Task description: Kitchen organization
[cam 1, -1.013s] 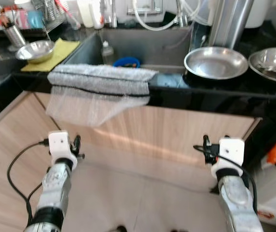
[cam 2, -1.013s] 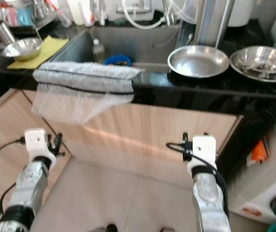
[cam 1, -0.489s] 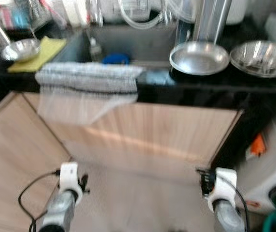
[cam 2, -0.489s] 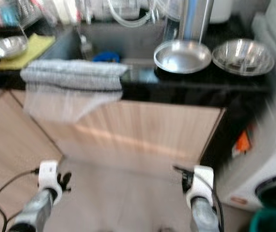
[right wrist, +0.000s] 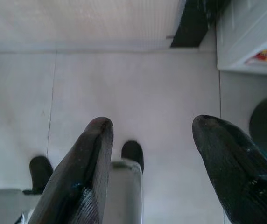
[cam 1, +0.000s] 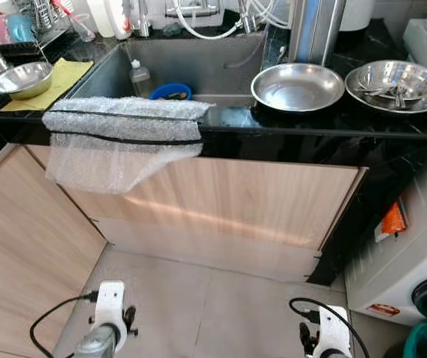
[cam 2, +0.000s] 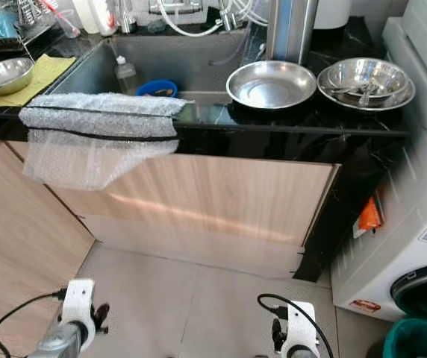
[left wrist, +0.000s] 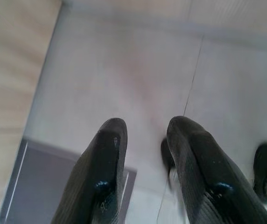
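A white washing machine [cam 2: 415, 239] stands right of the wooden cabinet [cam 2: 206, 198], an orange packet [cam 2: 368, 215] wedged between them, and a teal bin [cam 2: 419, 339] sits on the tiled floor [cam 2: 191, 298].

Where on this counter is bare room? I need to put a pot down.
Bare black counter between the grey bubble-wrap mat and the empty round steel pan. Crowded: steel bowl of utensils to the right; steel bowl on yellow cloth to the left.

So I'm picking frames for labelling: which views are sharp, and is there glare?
Both eye views are sharp, with glare streaking the wooden cabinet front and the steel pan; the left wrist view is soft, its floor blurred; the right wrist view is fairly clear.
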Tool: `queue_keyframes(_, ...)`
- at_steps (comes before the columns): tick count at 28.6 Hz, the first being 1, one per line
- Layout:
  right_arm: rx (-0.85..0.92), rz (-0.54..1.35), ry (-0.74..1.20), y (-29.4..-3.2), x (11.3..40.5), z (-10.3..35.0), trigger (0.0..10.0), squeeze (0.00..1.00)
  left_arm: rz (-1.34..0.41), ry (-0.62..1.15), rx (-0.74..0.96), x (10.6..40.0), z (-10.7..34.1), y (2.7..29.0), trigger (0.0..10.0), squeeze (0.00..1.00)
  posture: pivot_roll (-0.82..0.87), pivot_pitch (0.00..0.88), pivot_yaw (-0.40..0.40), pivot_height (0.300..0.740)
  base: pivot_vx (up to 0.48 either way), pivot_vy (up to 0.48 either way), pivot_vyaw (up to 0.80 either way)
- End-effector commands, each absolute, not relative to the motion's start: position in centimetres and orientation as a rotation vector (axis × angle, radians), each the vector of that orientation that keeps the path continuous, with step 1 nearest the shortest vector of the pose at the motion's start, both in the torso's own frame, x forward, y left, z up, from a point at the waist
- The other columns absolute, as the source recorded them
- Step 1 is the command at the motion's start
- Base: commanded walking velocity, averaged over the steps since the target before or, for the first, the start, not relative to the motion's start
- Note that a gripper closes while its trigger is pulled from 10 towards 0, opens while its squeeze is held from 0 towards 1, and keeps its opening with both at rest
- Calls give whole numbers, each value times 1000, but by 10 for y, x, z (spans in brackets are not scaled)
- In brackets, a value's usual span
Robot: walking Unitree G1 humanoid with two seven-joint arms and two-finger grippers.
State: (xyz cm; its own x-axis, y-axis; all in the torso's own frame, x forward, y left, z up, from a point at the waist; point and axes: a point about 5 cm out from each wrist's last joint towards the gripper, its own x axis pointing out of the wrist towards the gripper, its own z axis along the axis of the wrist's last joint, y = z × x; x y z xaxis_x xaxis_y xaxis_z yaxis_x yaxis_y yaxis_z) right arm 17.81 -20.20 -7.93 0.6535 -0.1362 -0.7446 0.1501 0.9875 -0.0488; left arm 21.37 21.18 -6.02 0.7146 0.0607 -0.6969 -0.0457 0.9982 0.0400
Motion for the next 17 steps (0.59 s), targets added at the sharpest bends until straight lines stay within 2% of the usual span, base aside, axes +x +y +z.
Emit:
queue_keyframes(1, 21, -138, 859, -196, 174, -83, 10000, 0, 85, 825, 39, 202, -66, 220, 10000, 0, -80, 127, 98, 740, 0, 0, 0)
queue_keyframes(17, -16, -94, 807, -202, 181, -78, 10000, 0, 134, 844, -23, 196, -71, 217, 10000, 0, -84, 113, 79, 740, 0, 0, 0)
